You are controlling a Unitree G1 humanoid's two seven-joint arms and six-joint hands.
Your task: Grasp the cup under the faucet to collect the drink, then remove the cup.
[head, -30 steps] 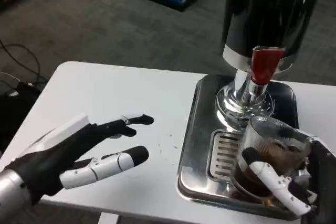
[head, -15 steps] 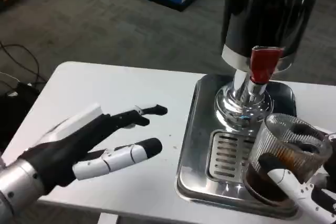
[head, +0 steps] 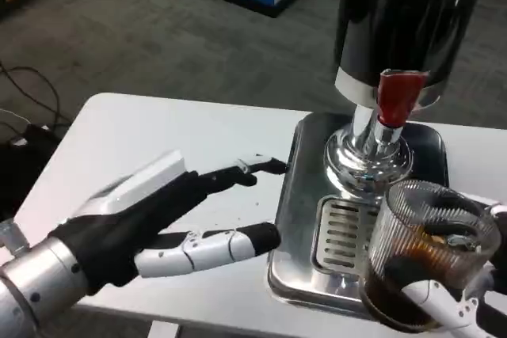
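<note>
We find no text, label, brand, number or sign that we can read: none on the dispenser (head: 396, 29), the cup (head: 424, 263), the tray (head: 309, 219) or the surface (head: 158, 140).

A single head camera is looking steeply down from above the robot's chest, sitting close over the white table (head: 158, 140). It is facing forward, taking in grey floor along the upper frame and the dispenser (head: 400, 29) at upper right.
</note>
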